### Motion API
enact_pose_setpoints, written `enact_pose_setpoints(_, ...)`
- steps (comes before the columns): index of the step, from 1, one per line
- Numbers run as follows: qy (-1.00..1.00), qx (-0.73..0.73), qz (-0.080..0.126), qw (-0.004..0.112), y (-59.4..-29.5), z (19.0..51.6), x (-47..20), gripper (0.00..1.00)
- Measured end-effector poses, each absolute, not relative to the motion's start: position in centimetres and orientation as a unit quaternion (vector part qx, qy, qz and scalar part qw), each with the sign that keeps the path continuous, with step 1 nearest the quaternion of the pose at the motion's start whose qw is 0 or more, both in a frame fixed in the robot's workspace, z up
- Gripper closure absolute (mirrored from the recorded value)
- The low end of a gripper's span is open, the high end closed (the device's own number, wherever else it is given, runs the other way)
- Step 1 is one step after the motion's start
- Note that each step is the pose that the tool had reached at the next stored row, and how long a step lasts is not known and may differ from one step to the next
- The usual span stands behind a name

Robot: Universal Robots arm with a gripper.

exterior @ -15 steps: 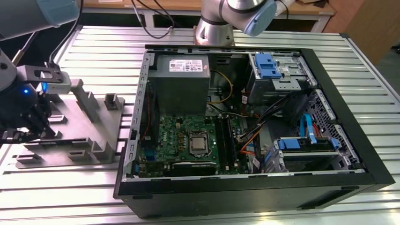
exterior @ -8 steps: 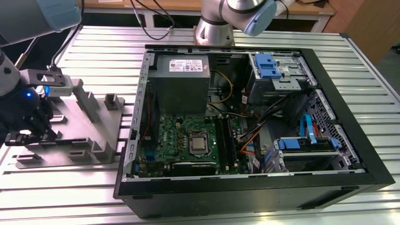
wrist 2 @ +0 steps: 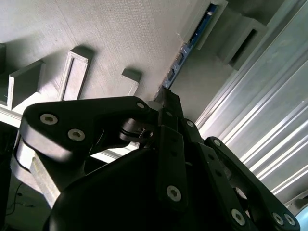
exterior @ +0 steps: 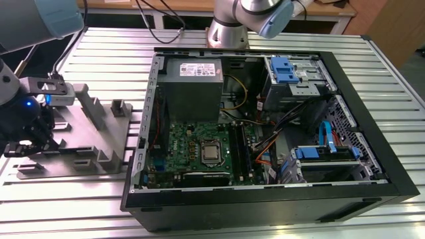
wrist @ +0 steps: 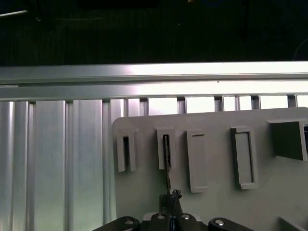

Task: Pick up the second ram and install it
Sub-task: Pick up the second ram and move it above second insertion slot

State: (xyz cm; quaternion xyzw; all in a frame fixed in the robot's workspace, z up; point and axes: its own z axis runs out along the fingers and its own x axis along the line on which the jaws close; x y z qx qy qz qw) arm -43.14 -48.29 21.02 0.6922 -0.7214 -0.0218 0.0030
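The second ram (wrist 2: pixel 185 50) is a slim blue-green strip seen edge-on, standing in a slot of the grey holder tray (wrist 2: pixel 120 33). In the first wrist view its thin edge (wrist: pixel 167 163) runs from the slot down to my fingertips. My gripper (wrist 2: pixel 166 96) sits at the strip's near end with its black fingers drawn together, as also seen from the first wrist camera (wrist: pixel 171 198). In the exterior view my gripper (exterior: pixel 27 143) hangs low over the tray (exterior: pixel 86 144) at that view's left.
An open computer case (exterior: pixel 345 99) lies at the exterior view's right of the tray, with the green motherboard (exterior: pixel 196 149), a grey power supply (exterior: pixel 192 74) and blue drive bays (exterior: pixel 285 69) inside. A ribbed metal table (exterior: pixel 99 50) carries everything. The tray has several raised slots and posts (exterior: pixel 89 104).
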Motion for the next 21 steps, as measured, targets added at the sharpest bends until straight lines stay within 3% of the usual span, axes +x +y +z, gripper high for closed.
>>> enact_pose_setpoints(8,-0.721,0.692,-0.022,0.003,-48.29,20.95,-43.17,0.89)
enact_pose_setpoints(13,-0.720,0.694,-0.022,0.003,-48.28,20.88,-43.17,0.70)
enact_pose_setpoints(21,-0.699,0.715,-0.022,0.004,-48.28,20.31,-43.17,0.70)
